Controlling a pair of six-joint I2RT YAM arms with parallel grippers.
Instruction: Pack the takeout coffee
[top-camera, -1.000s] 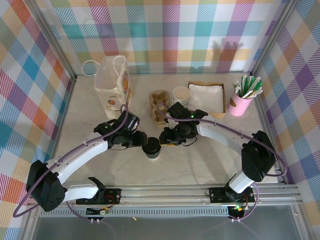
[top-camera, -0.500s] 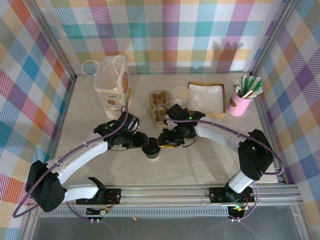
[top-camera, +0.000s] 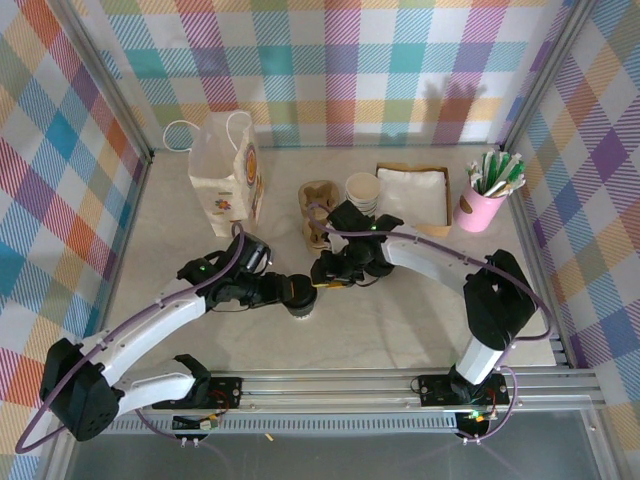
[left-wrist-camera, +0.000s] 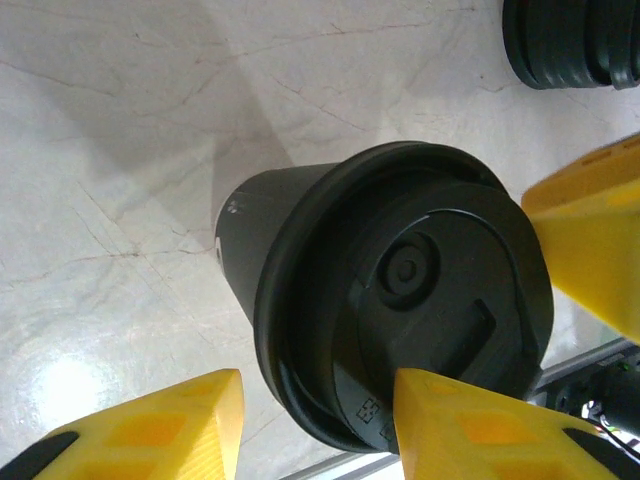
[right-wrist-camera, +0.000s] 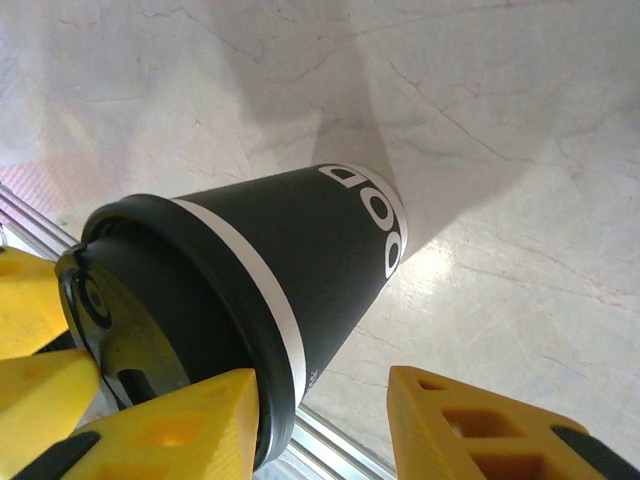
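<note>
Left of centre, the left arm has sunk toward 7 o'clock and the right arm has drawn toward 9 o'clock since a second ago, while the takeout coffee (top-camera: 300, 297) has kept its spot, upright on the pale, thinly veined, marble-look worktop (top-camera: 400, 320). It stands at 6 o'clock from the brown moulded-card cup carrier (top-camera: 318, 212).

The cup is a tapered cone of matt dark grey paper with a white band and white lettering, under a round, glossy black plastic lid with a raised centre button and a sip slot.

The left claw (left-wrist-camera: 318, 390) sits at the cup's 9 o'clock, its jaws apart. One blocky yellow plastic finger (left-wrist-camera: 150, 435) is clear of the cup and the other overlaps the lid rim, so nothing is clamped.

The right claw (right-wrist-camera: 322, 375) sits at the cup's 2 o'clock, jaws likewise spread. One finger is against the lid rim, the other apart from the paper wall.

A stack of white paper cups stands nearby.
</note>
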